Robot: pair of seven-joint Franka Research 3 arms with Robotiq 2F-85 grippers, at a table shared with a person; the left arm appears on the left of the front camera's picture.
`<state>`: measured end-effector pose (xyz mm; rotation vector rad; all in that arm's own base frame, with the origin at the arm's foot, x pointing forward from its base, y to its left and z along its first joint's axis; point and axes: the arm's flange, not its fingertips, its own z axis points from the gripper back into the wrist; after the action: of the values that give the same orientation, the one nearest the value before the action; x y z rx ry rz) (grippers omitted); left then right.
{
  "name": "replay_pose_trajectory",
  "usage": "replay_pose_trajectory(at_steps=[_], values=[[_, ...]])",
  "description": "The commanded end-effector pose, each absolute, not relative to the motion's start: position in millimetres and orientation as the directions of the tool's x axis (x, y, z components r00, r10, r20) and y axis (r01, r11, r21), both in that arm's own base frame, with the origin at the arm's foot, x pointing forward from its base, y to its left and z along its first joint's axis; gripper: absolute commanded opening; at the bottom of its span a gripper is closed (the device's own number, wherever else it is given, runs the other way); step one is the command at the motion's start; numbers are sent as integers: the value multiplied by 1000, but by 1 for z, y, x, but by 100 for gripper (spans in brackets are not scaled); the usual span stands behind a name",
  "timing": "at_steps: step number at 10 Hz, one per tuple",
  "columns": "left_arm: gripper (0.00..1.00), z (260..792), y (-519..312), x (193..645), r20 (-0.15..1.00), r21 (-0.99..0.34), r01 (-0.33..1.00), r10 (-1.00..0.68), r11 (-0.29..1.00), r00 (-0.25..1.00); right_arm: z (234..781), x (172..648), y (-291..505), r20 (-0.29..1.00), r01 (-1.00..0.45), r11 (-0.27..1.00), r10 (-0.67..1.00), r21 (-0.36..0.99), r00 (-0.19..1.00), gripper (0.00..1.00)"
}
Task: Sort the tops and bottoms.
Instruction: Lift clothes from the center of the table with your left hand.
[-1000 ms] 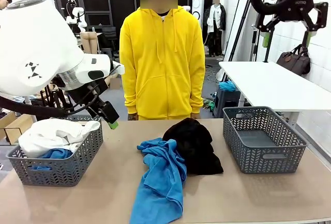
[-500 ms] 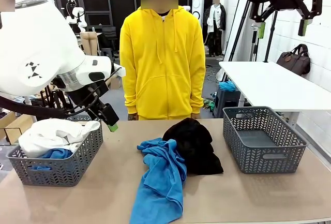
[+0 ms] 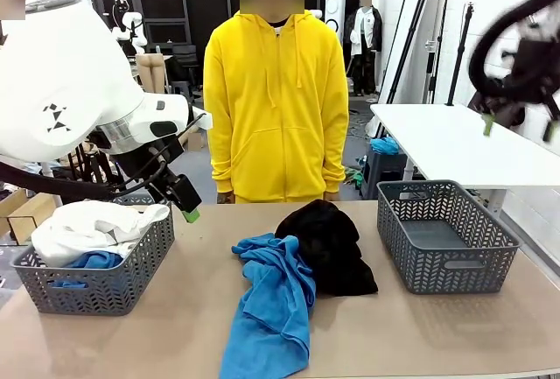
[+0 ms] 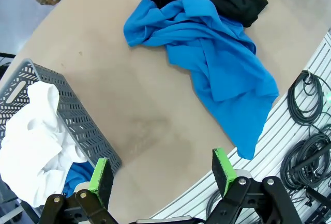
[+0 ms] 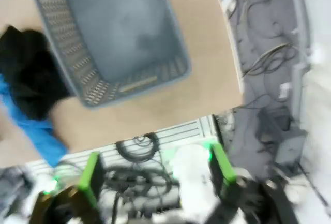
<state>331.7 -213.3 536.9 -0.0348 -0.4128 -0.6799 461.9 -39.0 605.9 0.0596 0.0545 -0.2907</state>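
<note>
Cables [image 4: 302,154] coil beyond blue top [image 4: 217,63], left wrist view.

The worktop [image 3: 197,296] is a light brown board. On its left end stands a grey basket [image 3: 98,288] with open mesh walls, and on its right end a second grey basket [image 3: 448,267] of the same kind. Between them, around the middle, two garments lie directly on the board. The blue top [image 3: 276,309] stretches from the middle toward the near edge, and in the left wrist view its tip seems to hang a little over that edge. The black bottoms [image 3: 332,243] lie in a heap just behind it and to its right, touching it
</note>
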Motion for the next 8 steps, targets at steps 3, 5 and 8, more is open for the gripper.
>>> replay_pose_trajectory(at_steps=[3,5,8], values=[[100,537,-213,332,382,102,617,-604,780,700,562,422,-27,-105,85,995,-91,-61,990,100],[100,505,-239,333,417,116,571,-561,813,715,559,426,-35,-120,141,990,-140,-6,983,100],[100,447,-272,353,349,73,606,-589,792,729,559,426,-35,-120,141,990,-140,-6,983,100]])
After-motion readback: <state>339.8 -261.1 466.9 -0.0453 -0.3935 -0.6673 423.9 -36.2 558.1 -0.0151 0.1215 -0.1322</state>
